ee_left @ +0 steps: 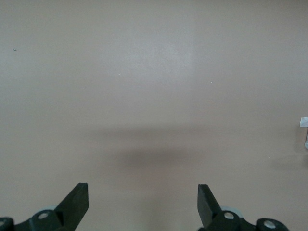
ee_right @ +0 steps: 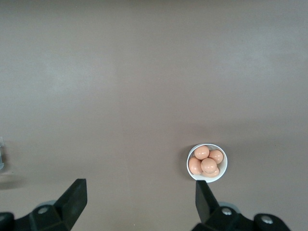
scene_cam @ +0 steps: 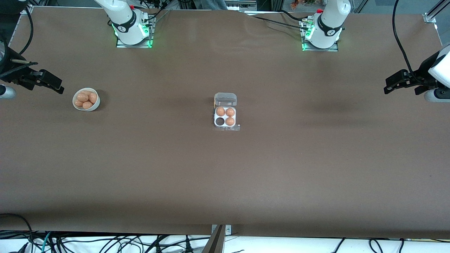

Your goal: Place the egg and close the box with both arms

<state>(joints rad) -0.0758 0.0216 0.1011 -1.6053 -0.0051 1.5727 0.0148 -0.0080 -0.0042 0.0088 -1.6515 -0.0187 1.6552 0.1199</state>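
I am holding the right gripper point(ee_right: 139, 195) released over the surface near the bowl point(scene_cam: 86, 99), for picking an egg point(scene_cam: 83, 97). The left gripper point(ee_left: 143, 199) is waiting released, since the box point(scene_cam: 225, 116) is lying open with one cell empty.

Box point(scene_cam: 225, 117) mid-table, clear lid hinged open, three orange-brown eggs in white tray, one cell empty; egg point(scene_cam: 83, 97) sits with others in a bowl point(scene_cam: 95, 104) toward the right arm's end.

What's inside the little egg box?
The egg box sits open, lid flipped up. Three brown eggs fill three cups; the fourth cup is empty and dark. The eggs cover what lies under them in their cups.
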